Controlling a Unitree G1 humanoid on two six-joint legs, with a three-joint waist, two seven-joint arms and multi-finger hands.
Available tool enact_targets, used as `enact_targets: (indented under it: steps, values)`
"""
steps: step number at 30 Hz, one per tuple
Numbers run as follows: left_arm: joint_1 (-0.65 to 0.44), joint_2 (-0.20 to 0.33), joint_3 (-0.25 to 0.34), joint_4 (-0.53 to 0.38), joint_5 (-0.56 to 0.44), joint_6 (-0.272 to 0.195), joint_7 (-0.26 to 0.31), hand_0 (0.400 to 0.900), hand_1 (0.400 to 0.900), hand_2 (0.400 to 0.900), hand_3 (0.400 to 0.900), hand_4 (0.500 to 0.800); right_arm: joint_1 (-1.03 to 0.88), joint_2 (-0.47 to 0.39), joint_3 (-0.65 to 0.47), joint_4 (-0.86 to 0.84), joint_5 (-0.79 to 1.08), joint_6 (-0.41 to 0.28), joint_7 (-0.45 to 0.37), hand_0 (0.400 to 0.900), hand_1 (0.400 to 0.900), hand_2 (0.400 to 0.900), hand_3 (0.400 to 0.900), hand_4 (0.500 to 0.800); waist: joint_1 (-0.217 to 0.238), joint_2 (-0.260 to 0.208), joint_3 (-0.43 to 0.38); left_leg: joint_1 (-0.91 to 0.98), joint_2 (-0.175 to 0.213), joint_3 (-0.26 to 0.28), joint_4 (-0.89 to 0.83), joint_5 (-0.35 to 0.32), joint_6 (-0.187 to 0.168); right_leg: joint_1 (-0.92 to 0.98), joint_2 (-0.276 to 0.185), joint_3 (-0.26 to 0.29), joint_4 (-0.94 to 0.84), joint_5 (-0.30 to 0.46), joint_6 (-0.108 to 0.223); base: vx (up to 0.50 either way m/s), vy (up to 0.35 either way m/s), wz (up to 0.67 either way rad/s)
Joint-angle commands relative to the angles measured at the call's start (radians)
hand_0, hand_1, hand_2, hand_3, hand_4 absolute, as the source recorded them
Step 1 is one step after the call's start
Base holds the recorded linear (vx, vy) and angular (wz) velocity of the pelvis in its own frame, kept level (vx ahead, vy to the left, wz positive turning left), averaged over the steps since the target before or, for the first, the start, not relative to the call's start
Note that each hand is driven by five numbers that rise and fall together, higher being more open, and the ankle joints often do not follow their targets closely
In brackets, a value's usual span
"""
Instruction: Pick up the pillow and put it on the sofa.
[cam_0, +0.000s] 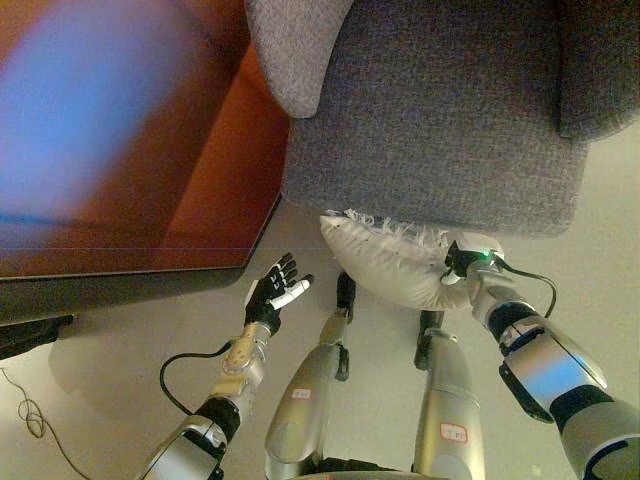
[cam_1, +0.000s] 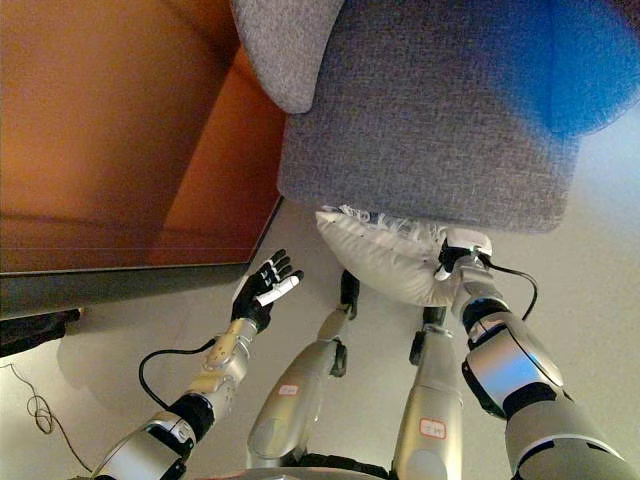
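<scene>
Right hand (cam_0: 462, 262), fingers hidden behind the fringed white pillow (cam_0: 385, 262), seems mid-lift; next, raise it onto the grey sofa (cam_0: 440, 130) just above, left hand (cam_0: 274, 290) spread idle.

Looks like a home living room: a grey fabric upholstered sofa (cam_0: 440, 120) sits just ahead of the right hand (cam_0: 462, 262), with a reddish-brown wooden cabinet (cam_0: 130, 150) beyond the left hand (cam_0: 272, 290) on a pale smooth floor (cam_0: 120, 340).

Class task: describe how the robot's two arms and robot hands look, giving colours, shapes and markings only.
Both arms are silver-grey rounded shells with black bands at the joints. The left robot hand is dark with a white cover on one finger. The right robot hand is dark too, mostly hidden against the pillow.
</scene>
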Motion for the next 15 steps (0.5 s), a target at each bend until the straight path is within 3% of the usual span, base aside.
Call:
enact_targets:
  steps: [1,8,12,15]
  values:
    - [-0.035,0.054,0.044,0.000,0.025,-0.014,-0.019,0.900,0.900,0.900,0.900,0.800,-0.027,-0.036,-0.001,-0.035,0.055,-0.100,-0.067,0.400,0.400,0.400,0.400,0.500,0.014,-0.069,-0.042,0.098,-0.058,0.060,0.011,-0.172,0.021,0.171,0.019,-0.038,-0.369,0.180,0.050,0.01,-0.058,-0.03]
    - [0.035,0.099,0.113,0.018,0.126,0.078,-0.040,0.900,0.900,0.900,0.900,0.800,0.157,-0.066,-0.012,-0.261,0.124,-0.184,-0.073,0.400,0.400,0.400,0.400,0.500,0.021,-0.194,-0.158,0.245,-0.012,0.067,-0.006,-0.211,0.010,0.373,0.052,-0.052,-0.433,0.159,0.059,0.09,-0.095,-0.08]
    - [0.151,0.110,0.193,-0.015,0.233,0.126,-0.019,0.900,0.900,0.900,0.900,0.800,0.376,-0.149,-0.077,-0.662,0.100,-0.141,-0.005,0.400,0.400,0.400,0.400,0.500,0.005,-0.277,-0.242,0.353,0.009,0.076,-0.011,-0.241,0.006,0.500,0.071,-0.046,-0.465,0.151,0.064,0.15,-0.076,-0.16]
    - [0.234,0.110,0.274,-0.028,0.302,0.154,-0.020,0.900,0.900,0.900,0.900,0.800,0.533,-0.206,-0.173,-0.914,0.045,-0.168,0.070,0.400,0.400,0.400,0.400,0.500,-0.019,-0.319,-0.318,0.423,0.022,0.083,-0.016,-0.258,0.009,0.565,0.087,-0.028,-0.475,0.148,0.063,0.21,-0.026,-0.20]
